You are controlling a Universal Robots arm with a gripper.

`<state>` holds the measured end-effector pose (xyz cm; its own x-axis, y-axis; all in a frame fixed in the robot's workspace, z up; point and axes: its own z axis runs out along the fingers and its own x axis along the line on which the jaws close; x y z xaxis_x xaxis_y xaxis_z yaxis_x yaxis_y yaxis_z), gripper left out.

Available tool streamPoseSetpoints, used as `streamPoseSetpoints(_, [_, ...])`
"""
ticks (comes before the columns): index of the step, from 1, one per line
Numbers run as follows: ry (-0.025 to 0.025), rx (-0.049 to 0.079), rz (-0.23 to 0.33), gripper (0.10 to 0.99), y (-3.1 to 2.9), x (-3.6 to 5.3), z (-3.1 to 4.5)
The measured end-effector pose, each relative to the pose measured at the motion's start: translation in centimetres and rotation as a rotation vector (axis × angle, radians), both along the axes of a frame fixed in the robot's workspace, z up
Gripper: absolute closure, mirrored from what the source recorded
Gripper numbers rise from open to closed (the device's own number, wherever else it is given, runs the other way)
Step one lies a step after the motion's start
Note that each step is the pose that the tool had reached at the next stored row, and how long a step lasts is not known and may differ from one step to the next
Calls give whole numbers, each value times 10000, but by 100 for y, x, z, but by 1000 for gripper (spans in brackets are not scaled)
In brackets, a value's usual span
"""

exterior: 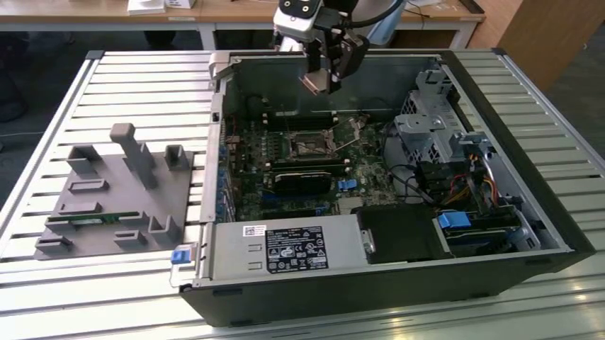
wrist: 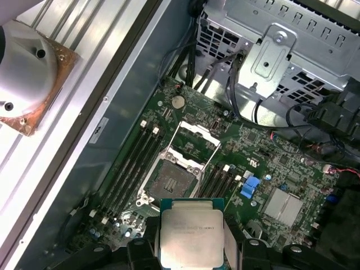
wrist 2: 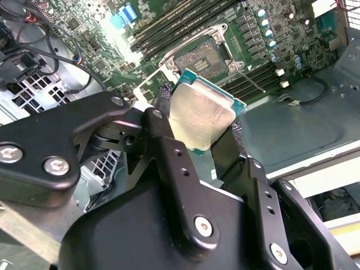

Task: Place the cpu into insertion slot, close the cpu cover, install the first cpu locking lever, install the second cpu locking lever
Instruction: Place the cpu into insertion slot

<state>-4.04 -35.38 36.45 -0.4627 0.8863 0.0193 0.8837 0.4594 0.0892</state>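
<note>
The black jaws pinch the cpu [wrist 2: 201, 115] by two opposite edges, in the air over the open case [exterior: 543, 177] and well clear of the board. It is a thin square chip. Its dull silver top has a faint warm sheen and a little print, and a narrow green margin runs round the metal; in the second wrist view it hangs tilted.

Below it the insertion slot [wrist: 170, 181] lies bare, a dark square centre in a black rim set in the green board between rows of long black card slots. The cover [wrist: 196, 139], a thin silver frame, is folded back off the slot. A thin silver lever [exterior: 355, 134] sticks up beside it.

The case lies on a slatted metal desk [exterior: 123, 78], with a grey fixture [exterior: 123, 191] to the exterior view's left.
</note>
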Motion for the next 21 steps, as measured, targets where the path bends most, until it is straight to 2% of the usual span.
streamPoseSetpoints(15, [0,0,-20,549,0,0,-44])
streamPoseSetpoints(18, [-1,1,-214,549,1,0,-58])
streamPoseSetpoints(21, [-1,1,-723,549,1,0,-82])
